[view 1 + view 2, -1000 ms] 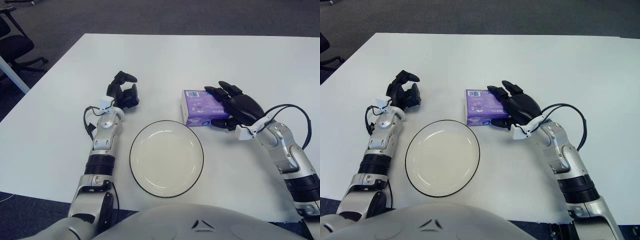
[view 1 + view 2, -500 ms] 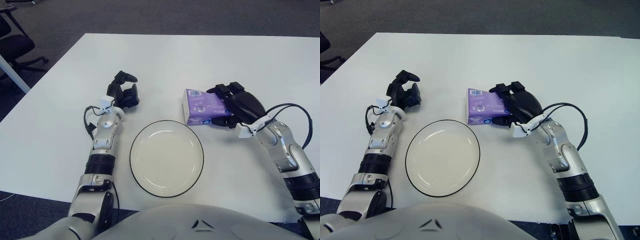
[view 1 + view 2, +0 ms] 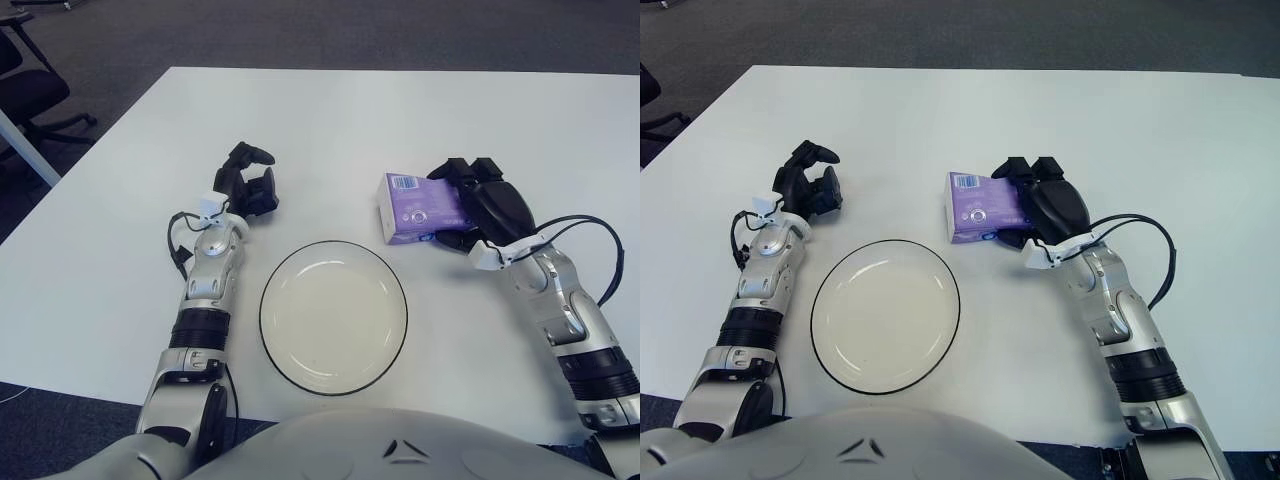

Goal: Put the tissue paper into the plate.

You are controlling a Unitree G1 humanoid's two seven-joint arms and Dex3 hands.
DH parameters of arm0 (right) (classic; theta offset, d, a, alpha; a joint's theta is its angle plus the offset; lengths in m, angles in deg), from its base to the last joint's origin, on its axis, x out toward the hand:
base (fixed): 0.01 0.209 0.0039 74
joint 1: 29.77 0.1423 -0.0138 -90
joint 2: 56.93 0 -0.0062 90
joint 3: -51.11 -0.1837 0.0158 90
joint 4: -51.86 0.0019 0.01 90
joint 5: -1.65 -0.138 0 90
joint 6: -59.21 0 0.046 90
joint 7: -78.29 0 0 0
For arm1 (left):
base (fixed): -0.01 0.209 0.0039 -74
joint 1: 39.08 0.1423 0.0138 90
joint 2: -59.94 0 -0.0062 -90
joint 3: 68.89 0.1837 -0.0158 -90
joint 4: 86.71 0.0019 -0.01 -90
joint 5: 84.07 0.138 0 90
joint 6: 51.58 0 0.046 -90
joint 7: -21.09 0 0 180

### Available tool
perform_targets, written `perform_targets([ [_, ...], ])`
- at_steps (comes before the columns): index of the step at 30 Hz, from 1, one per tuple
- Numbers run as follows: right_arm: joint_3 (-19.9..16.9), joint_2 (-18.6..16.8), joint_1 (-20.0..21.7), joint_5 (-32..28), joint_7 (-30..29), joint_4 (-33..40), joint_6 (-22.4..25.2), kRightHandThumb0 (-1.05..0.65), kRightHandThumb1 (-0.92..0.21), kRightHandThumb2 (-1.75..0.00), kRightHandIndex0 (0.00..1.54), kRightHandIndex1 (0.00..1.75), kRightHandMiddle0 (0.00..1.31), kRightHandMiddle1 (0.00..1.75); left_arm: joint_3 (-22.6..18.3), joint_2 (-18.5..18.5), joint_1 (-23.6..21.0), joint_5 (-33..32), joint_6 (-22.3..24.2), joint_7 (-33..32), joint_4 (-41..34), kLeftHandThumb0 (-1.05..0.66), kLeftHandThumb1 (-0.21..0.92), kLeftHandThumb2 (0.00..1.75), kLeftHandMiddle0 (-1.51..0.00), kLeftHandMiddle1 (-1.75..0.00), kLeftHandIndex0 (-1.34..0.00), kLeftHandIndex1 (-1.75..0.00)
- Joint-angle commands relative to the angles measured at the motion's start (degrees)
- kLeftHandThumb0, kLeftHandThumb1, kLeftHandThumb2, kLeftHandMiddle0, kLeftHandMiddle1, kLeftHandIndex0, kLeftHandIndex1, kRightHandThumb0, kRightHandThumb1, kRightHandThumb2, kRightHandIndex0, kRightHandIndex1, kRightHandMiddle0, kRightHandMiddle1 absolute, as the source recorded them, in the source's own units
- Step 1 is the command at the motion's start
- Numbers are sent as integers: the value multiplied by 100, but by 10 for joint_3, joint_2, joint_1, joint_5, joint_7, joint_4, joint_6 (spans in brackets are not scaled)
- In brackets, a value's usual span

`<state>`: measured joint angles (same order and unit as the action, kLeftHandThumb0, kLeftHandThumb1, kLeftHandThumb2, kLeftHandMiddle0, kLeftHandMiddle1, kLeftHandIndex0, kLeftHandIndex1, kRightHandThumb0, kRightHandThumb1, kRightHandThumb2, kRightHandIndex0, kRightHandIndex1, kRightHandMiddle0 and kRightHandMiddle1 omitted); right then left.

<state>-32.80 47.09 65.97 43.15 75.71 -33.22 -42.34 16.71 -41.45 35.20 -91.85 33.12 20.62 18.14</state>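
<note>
Right robot hand (image 3: 487,205): fingers clamped on purple tissue pack (image 3: 420,209) | plate (image 3: 333,316): near table (image 3: 420,110) front edge | left robot hand (image 3: 248,185): curled, holding nothing, beside plate's left.

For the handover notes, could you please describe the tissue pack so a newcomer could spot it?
On the white table, look beyond the round black-rimmed plate, toward its right. There the right hand grips the tissue pack, the only purple thing in view.

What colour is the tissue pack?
Purple, with a white barcode label; the tissue pack shows best in the left eye view.
</note>
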Motion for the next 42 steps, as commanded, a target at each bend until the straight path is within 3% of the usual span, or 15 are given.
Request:
perform_targets([
  [1, -1, 10, -5, 8, 1, -17, 6, 0, -4, -163, 80, 173, 61, 174, 11, -49, 79, -1, -7, 0, 54, -46, 39, 122, -129, -175, -55, -175],
  [8, -5, 12, -6, 2, 4, -19, 15, 0, -6, -160, 78, 175, 62, 171, 11, -50, 78, -1, -9, -1, 56, -46, 40, 122, -129, -175, -55, -175],
  [17, -24, -1, -1, -33, 32, -9, 61, 0, -6, -161, 78, 175, 62, 171, 10, -50, 76, -2, -15, -1, 60, -45, 40, 122, -129, -175, -55, -175],
  [22, -50, -30, 4, -114, 88, 14, 128, 0, -12, -155, 74, 174, 54, 174, 10, -49, 75, -1, -15, -1, 61, -45, 40, 121, -129, -175, -55, -175],
  [24, -75, -53, 21, -182, 128, 27, 190, 0, -14, -153, 74, 174, 52, 174, 10, -49, 75, -2, -13, -1, 61, -45, 40, 121, -129, -175, -55, -175],
  [28, -111, -91, 43, -285, 172, 44, 280, 0, -13, -153, 77, 169, 52, 175, 9, -50, 73, -2, -12, -3, 63, -45, 40, 122, -129, -175, -55, -175],
  [33, -142, -114, 65, -370, 198, 62, 360, 0, -10, -155, 81, 166, 54, 175, 7, -50, 74, -3, -10, -5, 61, -46, 40, 122, -129, -175, -55, -175],
  [42, -180, -127, 102, -483, 218, 74, 441, 0, -9, -155, 82, 165, 55, 175, 5, -48, 74, -3, -9, -6, 61, -46, 40, 122, -129, -175, -55, -175],
])
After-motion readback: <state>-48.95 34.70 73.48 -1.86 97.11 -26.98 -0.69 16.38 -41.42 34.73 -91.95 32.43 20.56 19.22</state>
